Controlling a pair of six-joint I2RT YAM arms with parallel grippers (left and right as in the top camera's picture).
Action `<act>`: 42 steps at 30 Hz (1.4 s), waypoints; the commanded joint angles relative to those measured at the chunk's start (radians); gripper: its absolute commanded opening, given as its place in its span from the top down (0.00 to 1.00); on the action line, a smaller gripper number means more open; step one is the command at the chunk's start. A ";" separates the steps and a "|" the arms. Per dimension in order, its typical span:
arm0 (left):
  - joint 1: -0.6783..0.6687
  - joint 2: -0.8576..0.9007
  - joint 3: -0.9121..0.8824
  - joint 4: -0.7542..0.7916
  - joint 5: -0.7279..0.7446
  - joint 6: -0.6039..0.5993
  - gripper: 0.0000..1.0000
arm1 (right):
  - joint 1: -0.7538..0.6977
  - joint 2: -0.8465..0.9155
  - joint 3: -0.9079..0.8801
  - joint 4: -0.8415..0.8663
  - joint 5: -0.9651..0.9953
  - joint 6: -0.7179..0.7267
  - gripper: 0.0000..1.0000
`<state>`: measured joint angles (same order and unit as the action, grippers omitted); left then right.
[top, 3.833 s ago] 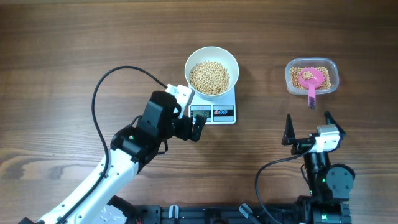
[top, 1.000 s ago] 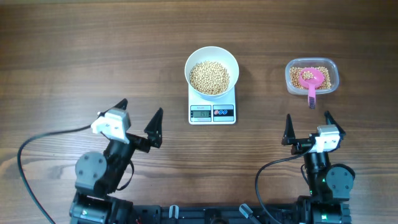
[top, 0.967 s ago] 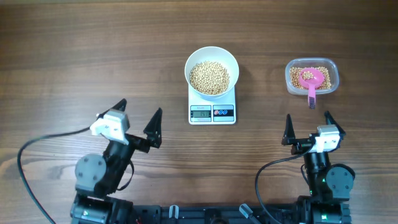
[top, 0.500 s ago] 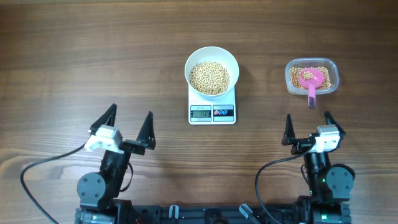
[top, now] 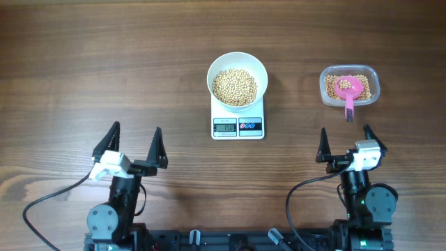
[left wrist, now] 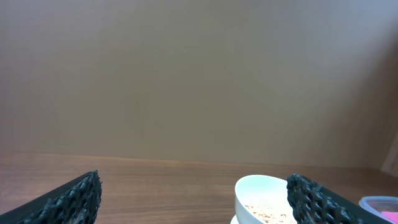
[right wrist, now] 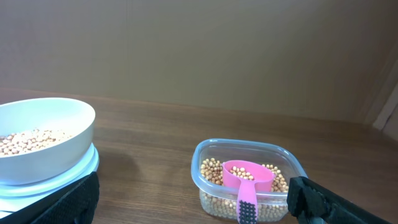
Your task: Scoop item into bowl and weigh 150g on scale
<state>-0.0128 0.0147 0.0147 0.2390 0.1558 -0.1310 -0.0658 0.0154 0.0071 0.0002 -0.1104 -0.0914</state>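
Note:
The white bowl (top: 237, 62) holds a heap of tan beans (top: 235, 86) and stands on the white scale (top: 238, 123), whose display is lit. More beans (top: 362, 81) lie in a clear tub (top: 373, 85) at the right, under a pink scoop (top: 348, 93). My left gripper (top: 132, 144) is open and empty near the front left, well away from the scale. My right gripper (top: 345, 141) is open and empty too, in front of the tub. The left wrist view catches the bowl (left wrist: 261, 194) beside the right fingertip (left wrist: 314, 200). The right wrist view shows bowl (right wrist: 43, 142), tub (right wrist: 205, 158) and scoop (right wrist: 248, 180).
The wooden table (top: 90, 56) spreads wide to the left and behind the scale. Black cables (top: 49, 196) loop beside both arm bases along the front edge. A plain beige wall (left wrist: 199, 74) stands behind the table.
The left arm has pulled back from beside the scale to the front left and turned its open jaws straight ahead. The right arm, bowl and scoop have stayed put.

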 commanded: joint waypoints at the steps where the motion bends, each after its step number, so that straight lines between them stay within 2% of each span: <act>1: 0.022 -0.012 -0.009 -0.014 0.011 0.023 0.00 | 0.008 -0.012 -0.002 0.005 0.014 -0.003 0.00; 13: 0.024 -0.012 -0.009 -0.286 0.007 0.023 0.00 | 0.008 -0.012 -0.002 0.005 0.014 -0.004 0.00; 28: 0.021 -0.012 -0.009 -0.315 -0.129 0.024 0.00 | 0.008 -0.012 -0.002 0.005 0.014 -0.004 0.00; 36: 0.021 -0.012 -0.009 -0.315 -0.086 0.219 0.00 | 0.008 -0.012 -0.002 0.005 0.014 -0.003 0.00; 42: 0.021 -0.012 -0.009 -0.317 -0.117 0.262 0.00 | 0.008 -0.012 -0.002 0.005 0.014 -0.004 0.00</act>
<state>0.0032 0.0128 0.0101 -0.0685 0.0647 0.0711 -0.0658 0.0154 0.0071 0.0002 -0.1104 -0.0914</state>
